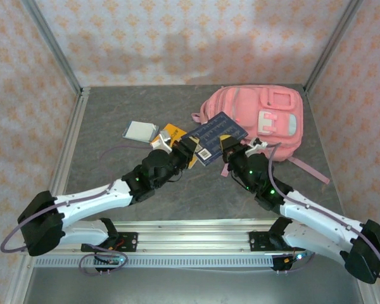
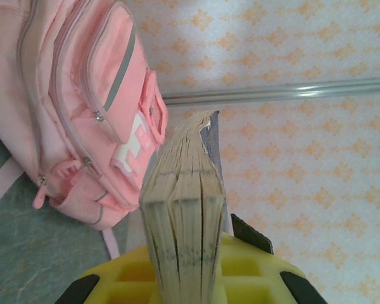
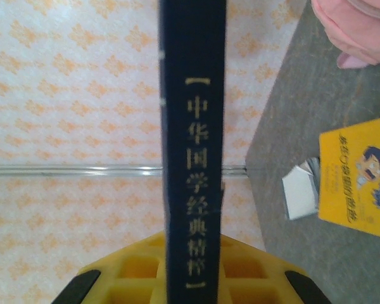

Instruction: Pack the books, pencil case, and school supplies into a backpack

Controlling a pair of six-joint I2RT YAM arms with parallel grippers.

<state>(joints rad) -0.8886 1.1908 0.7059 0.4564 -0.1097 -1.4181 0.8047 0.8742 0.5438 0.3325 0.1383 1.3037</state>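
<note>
From above: navy book (image 1: 214, 135) gripped from two sides, left jaws on its near-left corner, right jaws on its near-right edge, printed cover up, lifted off the surface (image 1: 114, 171). Probably a handover, to pass the thick volume from the right jaws to the left, away from the backpack (image 1: 259, 117), lying front-up just beyond the right jaws. Main compartment open or zipped: cannot tell. Both arms stretched forward and angled inward, forearms meeting in a shallow V. Beyond the left jaws, flat on the surface: yellow book (image 1: 171, 131), and further left a clear packet (image 1: 138, 130).

Left wrist view: yellow-padded jaws closed tight on the navy book (image 2: 183, 215), one pad on each cover, yellowed page block rising straight out from between them. Backpack (image 2: 82, 114) up and to the left of the jaws, pockets and white clasp toward the camera, near the book but apart from it. Wrist rolled onto its side, judging by the surface (image 2: 12, 259) running along the left edge.

Right wrist view: jaws pinched on the navy book (image 3: 193, 158) from the spine side, gold lettering running straight out from between them. Right of the jaws, down on the surface (image 3: 291, 126): yellow book (image 3: 361, 180) with its cartoon figure, a small white item (image 3: 301, 197) just beside it. Backpack (image 3: 354, 25) corner at upper right. Wrist likewise rolled, gripping opposite the left, likely to pass the book over to it.
</note>
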